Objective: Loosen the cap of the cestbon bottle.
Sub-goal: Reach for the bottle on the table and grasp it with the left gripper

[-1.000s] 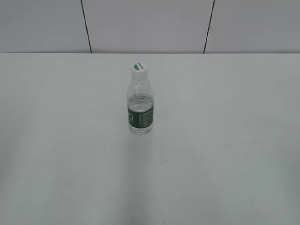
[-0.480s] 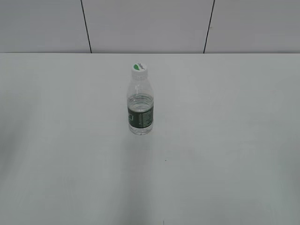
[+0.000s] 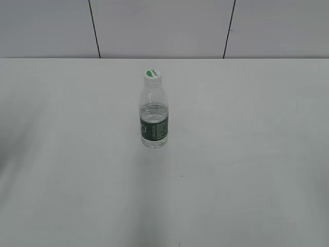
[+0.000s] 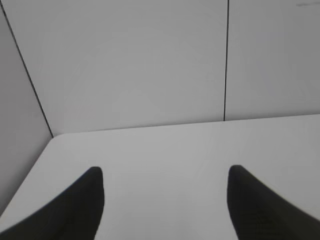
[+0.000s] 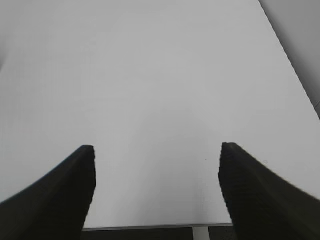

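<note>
I see the cestbon bottle (image 3: 154, 116) standing straight up on the white table (image 3: 247, 154), near the middle and a bit toward 12 o'clock. Its white cap (image 3: 152, 76) sits on top, with a green mark on it. Nothing touches the bottle. My left gripper (image 4: 165, 182) is open, with only bare table between its two dark fingers (image 4: 85, 200). My right gripper (image 5: 156, 175) is open wide too, and it holds nothing. Neither wrist camera shows me the bottle.

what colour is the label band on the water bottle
Dark green, wrapped around the lower body of the bottle; the label band shows best in the exterior view.
</note>
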`<control>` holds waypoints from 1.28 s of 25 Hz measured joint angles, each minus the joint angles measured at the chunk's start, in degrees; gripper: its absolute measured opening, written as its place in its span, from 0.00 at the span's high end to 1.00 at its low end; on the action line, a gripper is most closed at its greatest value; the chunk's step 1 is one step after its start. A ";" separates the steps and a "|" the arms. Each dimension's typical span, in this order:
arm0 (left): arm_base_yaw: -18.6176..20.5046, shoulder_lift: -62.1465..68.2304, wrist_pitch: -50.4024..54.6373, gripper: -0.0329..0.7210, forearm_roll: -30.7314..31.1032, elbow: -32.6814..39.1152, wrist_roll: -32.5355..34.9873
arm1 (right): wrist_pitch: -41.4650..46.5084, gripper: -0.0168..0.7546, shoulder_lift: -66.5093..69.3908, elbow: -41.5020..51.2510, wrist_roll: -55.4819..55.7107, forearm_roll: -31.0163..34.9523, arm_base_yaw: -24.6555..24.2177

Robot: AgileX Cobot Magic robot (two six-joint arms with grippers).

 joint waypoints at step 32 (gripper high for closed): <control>4.48 56.21 -31.67 0.34 78.43 -39.51 -40.81 | 0.00 0.21 0.00 0.10 0.00 -0.57 0.00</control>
